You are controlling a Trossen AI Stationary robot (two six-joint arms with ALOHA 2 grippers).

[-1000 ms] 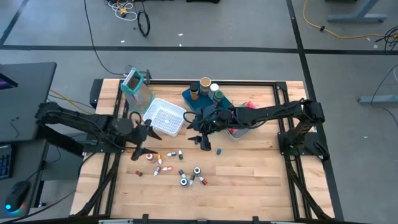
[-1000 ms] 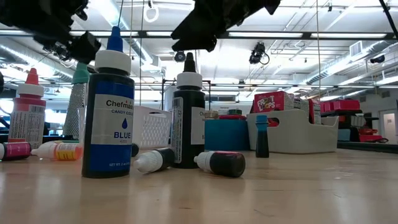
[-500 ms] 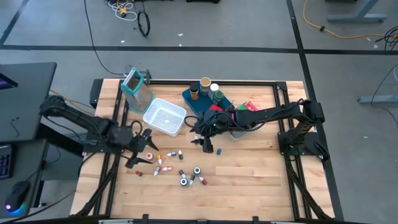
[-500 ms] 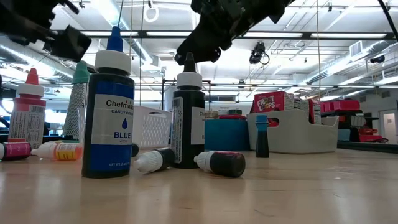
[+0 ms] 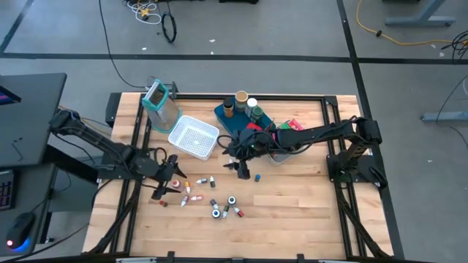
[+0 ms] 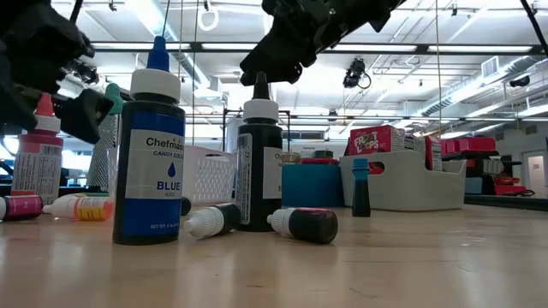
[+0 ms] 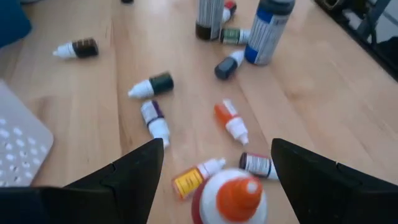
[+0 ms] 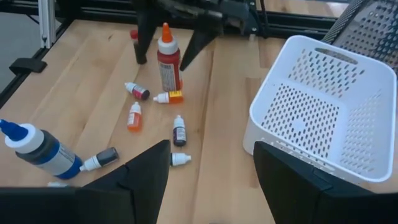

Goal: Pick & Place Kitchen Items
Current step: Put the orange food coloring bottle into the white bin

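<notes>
Both sets of jaws stand spread, the right set with nothing between them. From above I see the left gripper (image 5: 167, 177) low over the wooden table (image 5: 292, 212), at the left end of the scatter of small bottles. Its wrist view looks down at a slant on an upright red bottle with an orange tip (image 7: 233, 200), which sits between the two dark fingers (image 7: 134, 180) without my being able to say they touch it. Around it lie an orange bottle (image 7: 230, 121), a yellow-labelled one (image 7: 194, 177) and several dark ones with white caps. I place the right gripper (image 5: 241, 165) just in front of the blue tray (image 5: 223, 117), above the table near the white mesh basket (image 5: 194, 137). Its wrist view shows that basket close by and the upright blue-capped bottle (image 8: 38, 149) off to one side. At table height the blue bottle (image 6: 150, 154) and a black bottle (image 6: 259, 162) stand upright, with smaller ones lying beside them
</notes>
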